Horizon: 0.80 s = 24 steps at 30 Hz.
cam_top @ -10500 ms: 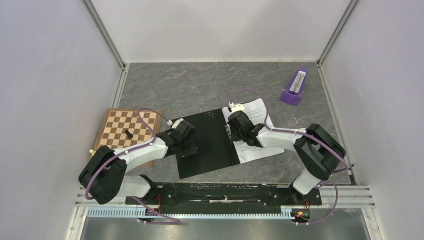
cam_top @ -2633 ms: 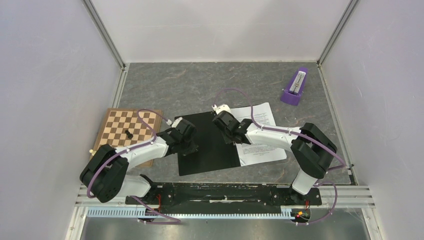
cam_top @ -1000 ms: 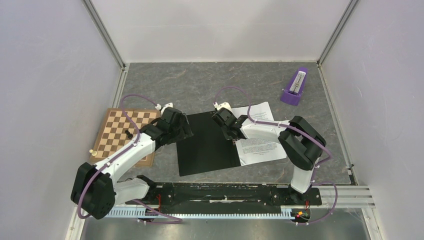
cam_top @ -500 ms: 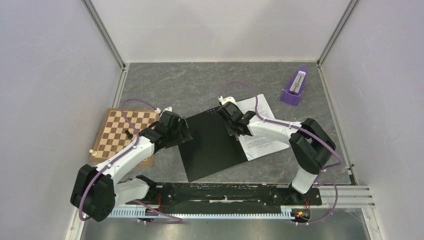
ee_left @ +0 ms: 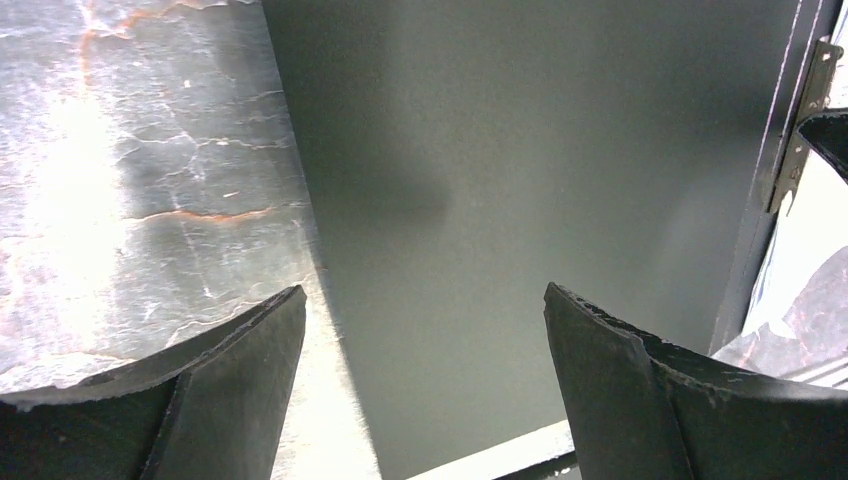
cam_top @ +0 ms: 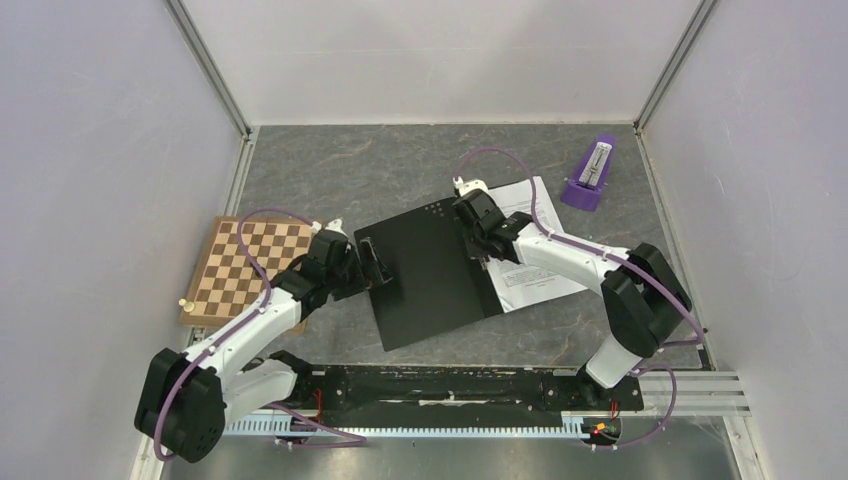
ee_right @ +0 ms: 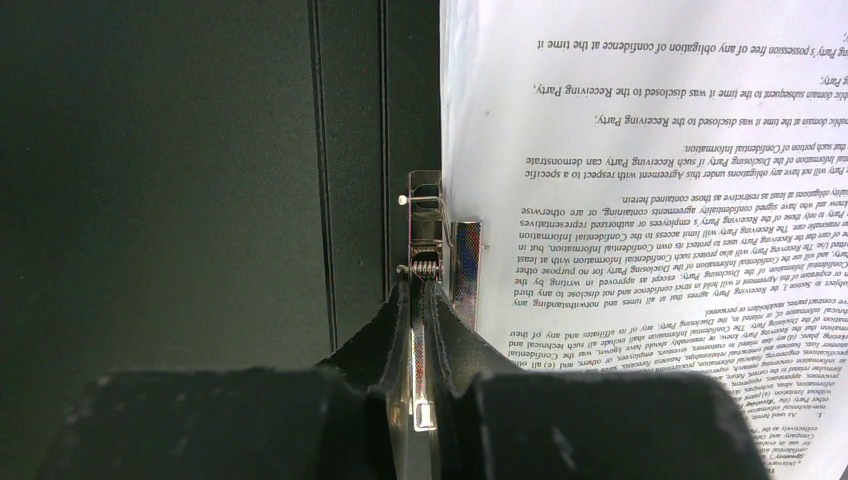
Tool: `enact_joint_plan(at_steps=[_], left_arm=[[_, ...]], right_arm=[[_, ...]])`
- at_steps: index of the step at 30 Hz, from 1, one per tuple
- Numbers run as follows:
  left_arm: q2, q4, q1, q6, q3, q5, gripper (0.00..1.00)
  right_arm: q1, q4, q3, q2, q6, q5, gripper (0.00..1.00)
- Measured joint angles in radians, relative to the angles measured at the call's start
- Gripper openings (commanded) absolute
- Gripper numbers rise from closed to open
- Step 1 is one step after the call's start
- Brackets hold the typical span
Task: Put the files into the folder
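Presently the folder lies open at the middle of the grey marbled table, black inside facing up, skewed so that its far edge leans toward 11 o'clock. The files, white sheets of dense black print, lie flat along the folder's 3 o'clock side, their near edge touching the spine; they reach out past the folder toward 2 o'clock.

The right gripper sits over the spine with its fingers pressed together on the metal spine clip (a bright strip of metal shows between the pads), just beside the edge of the sheets.

The left gripper hovers at the folder's 9 o'clock edge with its fingers spread wide apart and nothing between them. From the left wrist, one finger is over bare table and the other over the black cover.

At 9 o'clock, beyond the left arm, lies a checkered chessboard, near the folder but not touching it. A purple stand is well apart at 2 o'clock.
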Motion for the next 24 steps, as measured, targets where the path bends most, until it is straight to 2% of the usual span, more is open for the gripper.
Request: enact_joint_plan(at_steps=[13, 24], left_arm=[[0.014, 0.126, 0.006, 0.001, -0.021, 0.095, 0.95], [0.044, 0.278, 0.006, 0.0, -0.103, 0.107, 0.95]], right_arm=[[-0.069, -0.026, -0.007, -0.079, -0.013, -0.067, 0.0], [-0.092, -0.045, -0.007, -0.108, -0.025, -0.102, 0.0]])
